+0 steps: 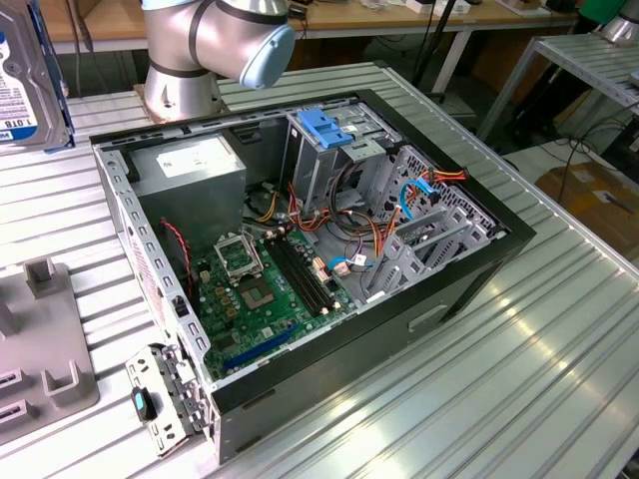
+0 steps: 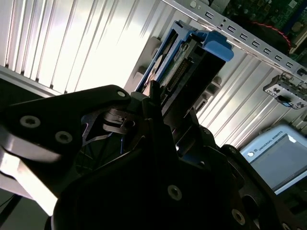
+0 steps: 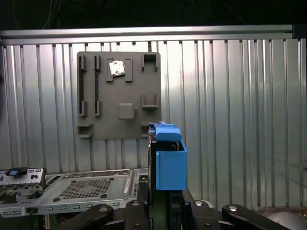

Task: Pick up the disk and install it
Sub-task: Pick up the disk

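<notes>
Hard disk drive (image 3: 167, 158) with blue side rails, clamped edge-on in the end effector (image 3: 165, 203) and held clear of the tabletop (image 3: 240, 120), near the grey fixture plate (image 3: 120, 96) and outside the open computer case (image 1: 329, 249). Judged rigid, fairly dense and shock-sensitive; best gripped across its flat faces, away from the connector end.

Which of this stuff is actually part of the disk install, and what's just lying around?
Job: disk, clamped in the end effector; open computer case.
Lying about: grey holder plate; small metal bracket beside the case; handheld screen.
</notes>
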Robot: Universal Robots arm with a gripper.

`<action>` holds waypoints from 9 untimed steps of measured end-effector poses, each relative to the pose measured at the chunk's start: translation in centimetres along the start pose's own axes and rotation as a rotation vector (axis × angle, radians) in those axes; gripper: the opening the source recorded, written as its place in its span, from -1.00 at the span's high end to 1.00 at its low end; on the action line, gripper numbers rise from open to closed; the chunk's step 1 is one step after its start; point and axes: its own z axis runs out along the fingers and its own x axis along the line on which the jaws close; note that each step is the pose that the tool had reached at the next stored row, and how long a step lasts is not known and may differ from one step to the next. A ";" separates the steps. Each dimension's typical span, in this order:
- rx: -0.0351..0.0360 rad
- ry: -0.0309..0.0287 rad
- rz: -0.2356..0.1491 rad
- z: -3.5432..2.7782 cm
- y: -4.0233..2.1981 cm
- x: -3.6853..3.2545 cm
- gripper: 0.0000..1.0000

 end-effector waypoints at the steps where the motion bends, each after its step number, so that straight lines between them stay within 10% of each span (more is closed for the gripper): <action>1: 0.0000 0.0000 0.000 0.00 -0.09 0.00 0.30; 9: 0.0000 0.0000 0.000 0.01 -0.77 -0.04 0.30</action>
